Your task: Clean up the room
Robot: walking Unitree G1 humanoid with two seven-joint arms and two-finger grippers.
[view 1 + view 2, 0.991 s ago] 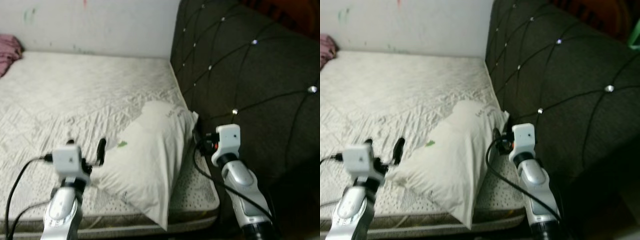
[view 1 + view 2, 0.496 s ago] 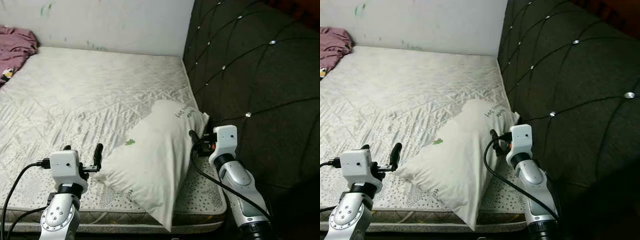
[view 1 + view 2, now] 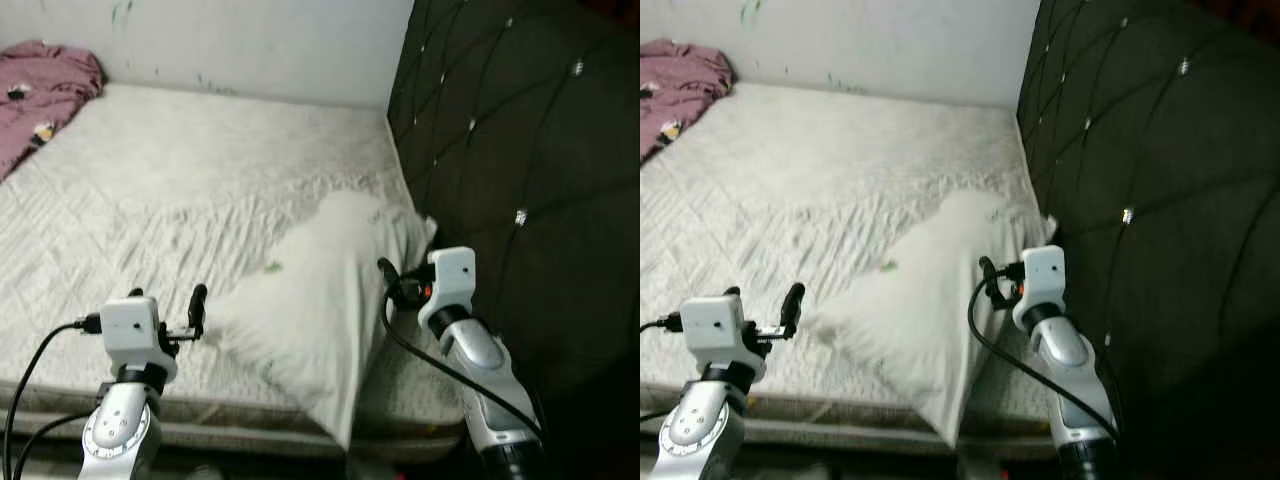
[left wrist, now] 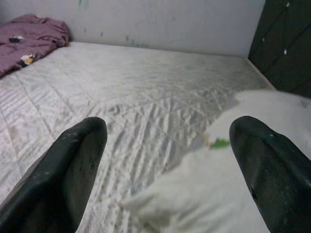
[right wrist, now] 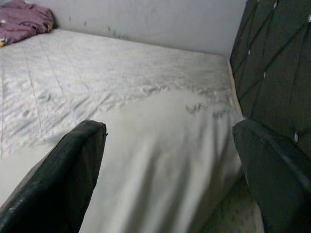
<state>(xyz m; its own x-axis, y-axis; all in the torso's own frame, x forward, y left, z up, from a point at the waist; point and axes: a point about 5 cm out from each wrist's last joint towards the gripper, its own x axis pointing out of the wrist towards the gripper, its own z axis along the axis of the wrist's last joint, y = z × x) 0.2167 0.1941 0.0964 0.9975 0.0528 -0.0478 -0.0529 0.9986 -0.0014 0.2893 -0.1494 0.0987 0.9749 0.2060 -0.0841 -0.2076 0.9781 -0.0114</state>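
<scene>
A white pillow [image 3: 320, 290] with a small green mark lies at the near right corner of the quilted white mattress [image 3: 180, 170], against the dark tufted headboard [image 3: 500, 150]. My left gripper [image 3: 167, 298] hovers open just off the pillow's left end, nothing between its fingers [image 4: 73, 170]; past them lie the pillow's edge [image 4: 233, 174] and the mattress. My right gripper [image 3: 992, 275] is open at the pillow's right side, close to the headboard. Along its fingers [image 5: 68, 179], the pillow's top [image 5: 160, 145] lies right beneath.
A crumpled pink cloth [image 3: 45, 90] lies at the far left corner of the mattress by the pale wall [image 3: 250, 40]. The mattress's front edge [image 3: 220, 430] runs just before my arms. The headboard walls off the right side.
The whole picture has shifted right and blurred, so the camera has moved; more of the pink cloth shows. Both grippers stay open and keep their places beside the pillow.
</scene>
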